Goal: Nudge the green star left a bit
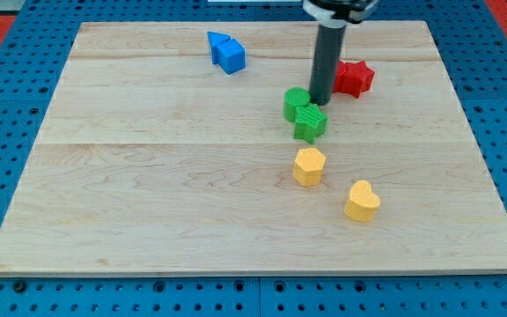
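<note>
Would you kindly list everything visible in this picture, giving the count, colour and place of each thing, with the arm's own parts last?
Wooden board: one, pale wood, fills most of the view.
Perforated base: one, blue, around the board.
Blue blocks: two, blue, a triangle and a cube side by side, near the view's top, left of centre.
Red star block: one, red, view's upper right, just right of the rod.
Green round block: one, green, near centre, touching the green star.
Green star block: one, green, just below and right of the round one.
Yellow hexagonal block: one, yellow, below the green pair.
Yellow heart block: one, yellow, view's lower right.
My tip: one dark rod, its end at the green blocks' upper right.
</note>
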You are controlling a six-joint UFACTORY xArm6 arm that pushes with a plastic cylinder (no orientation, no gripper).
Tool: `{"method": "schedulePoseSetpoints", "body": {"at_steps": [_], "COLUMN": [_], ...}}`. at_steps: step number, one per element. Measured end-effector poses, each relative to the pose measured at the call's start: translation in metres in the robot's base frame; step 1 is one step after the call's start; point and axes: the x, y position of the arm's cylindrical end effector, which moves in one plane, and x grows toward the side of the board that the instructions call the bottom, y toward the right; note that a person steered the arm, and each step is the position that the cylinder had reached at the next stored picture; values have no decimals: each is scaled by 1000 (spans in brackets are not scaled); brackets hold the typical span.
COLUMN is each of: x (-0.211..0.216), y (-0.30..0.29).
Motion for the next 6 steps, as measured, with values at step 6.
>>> {"method": "schedulePoseSetpoints", "body": {"at_steps": [6], "x": [-7], "y": [21]}}
